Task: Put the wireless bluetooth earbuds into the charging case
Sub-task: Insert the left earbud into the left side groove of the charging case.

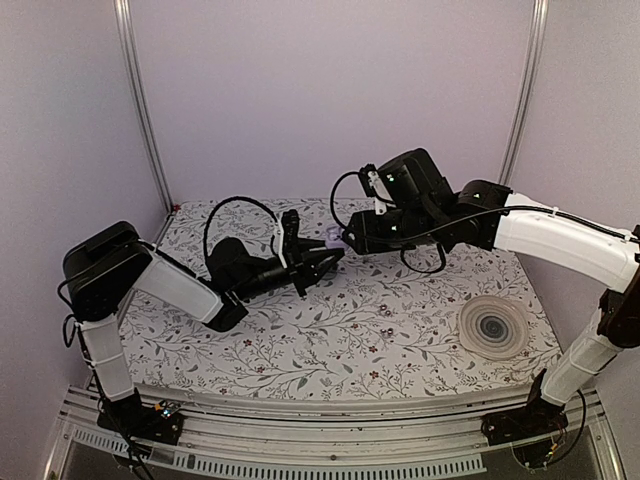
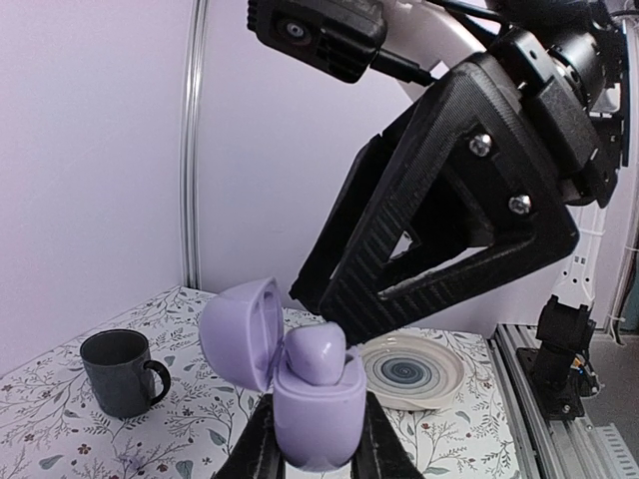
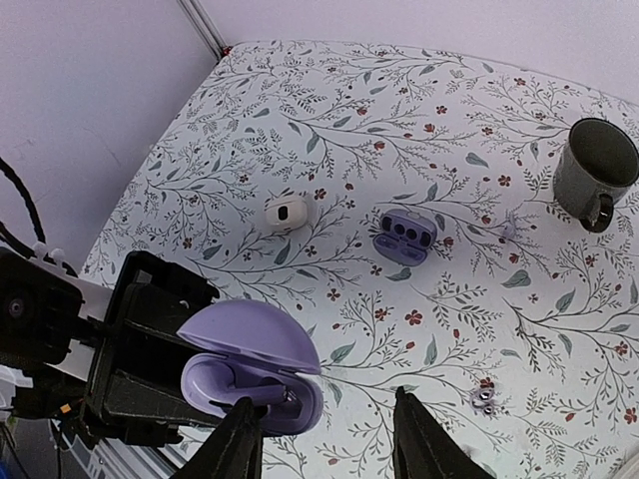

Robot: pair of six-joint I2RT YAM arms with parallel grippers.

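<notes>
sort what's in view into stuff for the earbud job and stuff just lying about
For the job:
- charging case, open, clamped in the left gripper
- earbud sitting in the case
- right gripper, open and empty

Lying about:
- dark mug
- swirl plate
- white round piece
- lilac socketed piece, role unclear

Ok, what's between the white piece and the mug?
In the right wrist view, a lilac socketed piece and a tiny lilac bit lie between the white piece and the mug.
</notes>
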